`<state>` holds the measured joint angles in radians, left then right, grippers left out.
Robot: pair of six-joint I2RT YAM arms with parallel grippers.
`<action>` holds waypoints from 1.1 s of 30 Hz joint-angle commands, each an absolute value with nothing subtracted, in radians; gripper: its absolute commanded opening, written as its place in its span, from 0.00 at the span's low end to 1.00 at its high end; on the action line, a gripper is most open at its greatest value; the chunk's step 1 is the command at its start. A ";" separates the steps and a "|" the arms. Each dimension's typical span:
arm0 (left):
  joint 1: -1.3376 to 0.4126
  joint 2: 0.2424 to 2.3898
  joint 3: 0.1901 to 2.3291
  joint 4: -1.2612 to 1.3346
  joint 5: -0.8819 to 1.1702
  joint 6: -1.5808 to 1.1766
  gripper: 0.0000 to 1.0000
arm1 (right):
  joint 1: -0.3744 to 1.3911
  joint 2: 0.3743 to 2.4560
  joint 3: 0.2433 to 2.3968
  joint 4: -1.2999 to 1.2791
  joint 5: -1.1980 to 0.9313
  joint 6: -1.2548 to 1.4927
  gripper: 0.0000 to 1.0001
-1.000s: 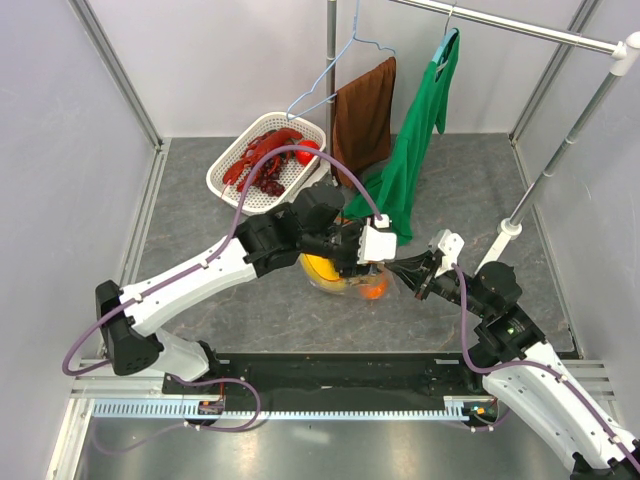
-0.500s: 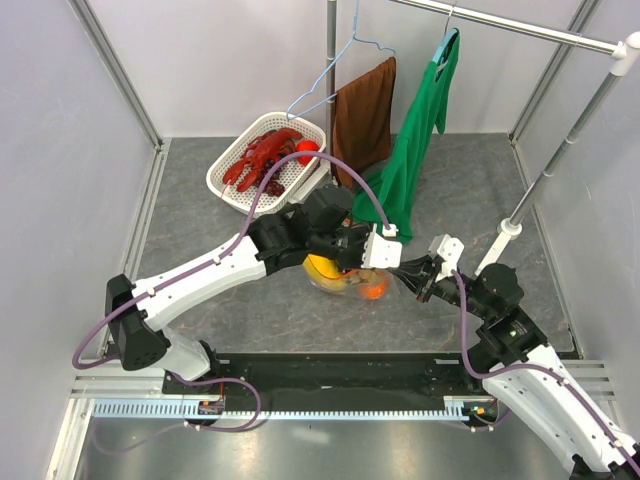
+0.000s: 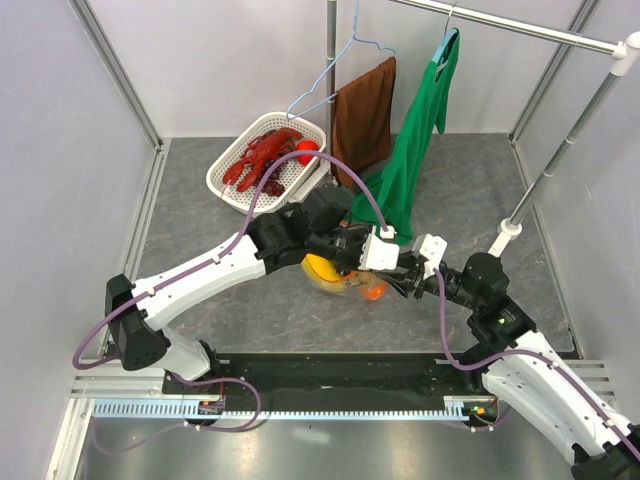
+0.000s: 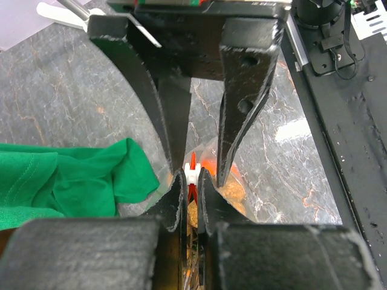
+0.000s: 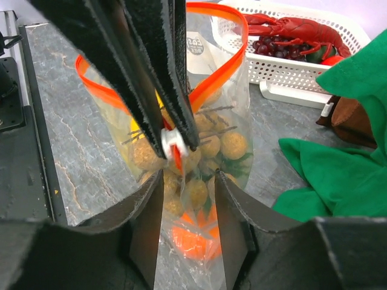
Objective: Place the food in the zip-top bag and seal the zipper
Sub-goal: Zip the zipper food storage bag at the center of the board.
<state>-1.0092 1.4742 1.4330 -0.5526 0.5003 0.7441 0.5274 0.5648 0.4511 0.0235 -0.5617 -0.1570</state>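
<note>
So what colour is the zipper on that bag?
Red-orange zipper, clearest in the right wrist view.

A robotics lab test cell: plain white panels (image 3: 50, 150) in aluminium framing enclose a grey marbled worktop (image 3: 190, 220), with a slotted mounting rail (image 3: 300, 408) at 6 o'clock and a clothes rail (image 3: 520, 26) at 1 o'clock.

bright, even light; blurred near edges

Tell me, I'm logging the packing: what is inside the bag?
Tan longans, an orange piece and a yellow fruit show through the bag. The left pincer, shut on the zipper, and the right pincer cover the middle; anything there is hidden.
</note>
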 commanded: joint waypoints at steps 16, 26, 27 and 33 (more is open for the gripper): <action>-0.919 1.517 1.516 -0.636 0.506 0.741 0.02 | 0.528 0.529 0.476 0.123 -0.563 -0.164 0.00; -0.776 1.462 1.457 -0.719 0.465 0.776 0.02 | 0.528 0.460 0.457 0.068 -0.502 -0.121 0.00; -0.767 1.448 1.454 -0.724 0.465 0.784 0.02 | 0.528 0.453 0.456 0.061 -0.500 -0.120 0.00; -0.686 1.375 1.405 -0.767 0.431 0.837 0.02 | 0.528 0.417 0.448 0.020 -0.456 -0.115 0.00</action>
<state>-0.7593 1.4586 1.4300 -0.7013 0.5491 0.7582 0.5282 0.4549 0.4454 0.0204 -0.4843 -0.1276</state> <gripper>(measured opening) 0.049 0.007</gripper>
